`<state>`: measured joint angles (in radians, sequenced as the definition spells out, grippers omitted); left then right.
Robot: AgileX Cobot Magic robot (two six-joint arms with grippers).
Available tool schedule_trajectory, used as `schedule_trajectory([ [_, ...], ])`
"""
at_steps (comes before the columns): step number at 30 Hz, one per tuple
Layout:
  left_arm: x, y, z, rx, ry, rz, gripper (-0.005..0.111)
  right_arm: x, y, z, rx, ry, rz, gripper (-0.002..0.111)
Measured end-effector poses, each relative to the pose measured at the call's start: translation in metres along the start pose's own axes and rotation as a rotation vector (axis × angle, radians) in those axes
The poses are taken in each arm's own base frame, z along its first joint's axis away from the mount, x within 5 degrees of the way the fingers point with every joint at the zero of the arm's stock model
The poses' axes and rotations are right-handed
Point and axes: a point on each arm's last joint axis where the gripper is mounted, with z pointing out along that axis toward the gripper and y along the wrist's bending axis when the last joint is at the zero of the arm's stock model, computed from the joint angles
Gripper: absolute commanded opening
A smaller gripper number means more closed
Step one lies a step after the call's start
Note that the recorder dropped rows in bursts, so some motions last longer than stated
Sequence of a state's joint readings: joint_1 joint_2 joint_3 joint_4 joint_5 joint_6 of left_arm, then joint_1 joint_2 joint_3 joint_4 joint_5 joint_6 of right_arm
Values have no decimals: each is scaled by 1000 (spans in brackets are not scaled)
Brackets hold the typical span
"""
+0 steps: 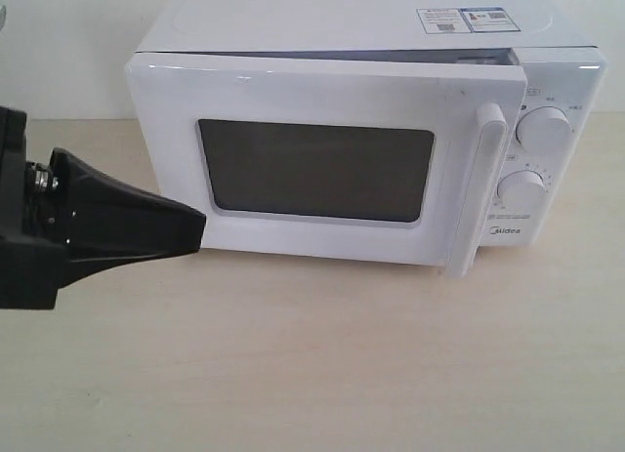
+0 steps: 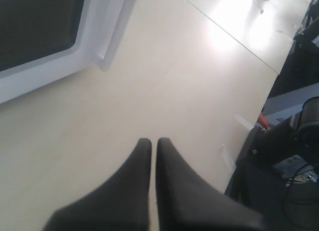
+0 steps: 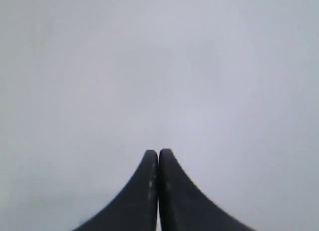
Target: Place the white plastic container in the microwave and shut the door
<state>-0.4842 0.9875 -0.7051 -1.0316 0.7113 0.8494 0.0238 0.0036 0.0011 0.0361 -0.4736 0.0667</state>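
The white microwave [image 1: 547,101] stands at the back of the table. Its door [image 1: 322,91] with the dark mesh window [image 1: 314,171] is nearly closed, standing slightly ajar, with a gap along the top and at the handle [image 1: 477,188] side. My left gripper [image 1: 200,232] is shut and empty, its black tip high above the table in front of the door, clear of it. In the left wrist view the gripper [image 2: 151,141] hovers over bare table near the door [image 2: 65,66]. My right gripper [image 3: 158,152] is shut, facing a blank grey surface. The white plastic container is hidden.
Two round dials [image 1: 543,128] sit on the microwave's right panel, stickers [image 1: 465,20] on its top. The pale wooden table [image 1: 322,364] stretches in front. Past the table edge in the left wrist view lies dark equipment [image 2: 294,141].
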Motion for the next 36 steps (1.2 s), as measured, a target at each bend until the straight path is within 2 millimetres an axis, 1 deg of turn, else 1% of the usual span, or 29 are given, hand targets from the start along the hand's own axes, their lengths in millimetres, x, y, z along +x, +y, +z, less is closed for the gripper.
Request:
schedule_trajectory([
  [5,7,3,2,-12,12,-14,4,-31,2,-6,-21,-349,10,0],
  [7,8,3,2,-18,10,-23,4,-46,2,-7,-27,-450,49,0],
  [9,7,3,2,-20,5,-24,4,-65,3,-3,-36,-490,101,0],
  [11,7,4,2,-22,4,-28,4,-91,7,3,-58,-486,123,0],
  [13,7,4,2,-27,-1,-28,4,-117,14,8,-88,-454,92,0],
  [15,6,5,2,-34,-6,-30,4,-143,20,18,-112,-384,52,0],
  [17,6,5,2,-37,-9,-30,4,-160,23,31,-111,-278,67,0],
  [19,6,5,2,-37,-9,-30,4,-168,21,45,-65,-136,109,0],
  [21,6,5,2,-38,-11,-30,4,-163,16,58,20,55,151,0],
  [22,6,5,2,-38,-11,-30,4,-156,13,62,58,154,165,0],
  [24,6,5,2,-38,-11,-30,4,-138,10,69,111,355,221,0],
  [27,6,5,2,-38,-11,-30,4,-109,12,74,145,635,318,0],
  [29,6,5,2,-38,-11,-30,4,-94,15,77,147,779,337,0],
  [32,7,4,2,-27,-1,-30,4,-81,15,77,141,921,282,0],
  [34,8,3,2,-17,9,-30,4,-76,15,79,144,960,256,0],
  [36,8,3,2,-14,11,-30,4,-74,19,81,94,981,242,0],
])
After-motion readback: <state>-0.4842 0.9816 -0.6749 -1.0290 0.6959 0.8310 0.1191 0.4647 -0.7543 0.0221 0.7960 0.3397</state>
